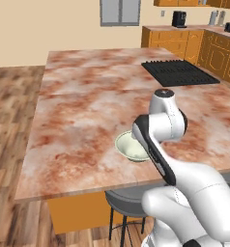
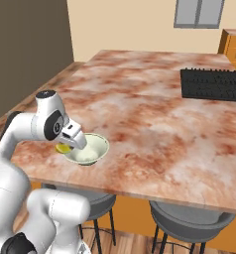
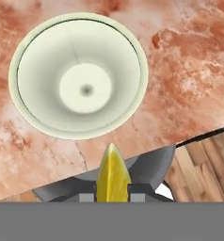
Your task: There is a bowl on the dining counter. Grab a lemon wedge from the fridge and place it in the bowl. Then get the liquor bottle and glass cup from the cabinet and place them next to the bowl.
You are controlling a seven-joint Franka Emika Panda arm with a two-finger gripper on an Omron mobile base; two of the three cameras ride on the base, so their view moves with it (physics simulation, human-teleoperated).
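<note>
Jaws pinching lemon wedge (image 3: 113, 173) short of bowl (image 3: 38, 117); released here, likely misses rim, lands on counter (image 3: 189, 61) edge or stool (image 3: 151, 165).

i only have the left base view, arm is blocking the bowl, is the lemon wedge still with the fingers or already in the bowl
Observer: The hand view shows the lemon wedge clamped between the fingers, so it is not in the bowl yet.
Operator: is the bowl empty then
Observer: Yes, in the hand view its inside is bare.
Operator: is the wedge over the bowl or short of it
Observer: In the right base view the wedge hangs at the bowl's near-left rim, not over its middle.
Operator: anything under the counter edge there
Observer: Grey stools stand under the dining counter edge in the right base view.
</note>
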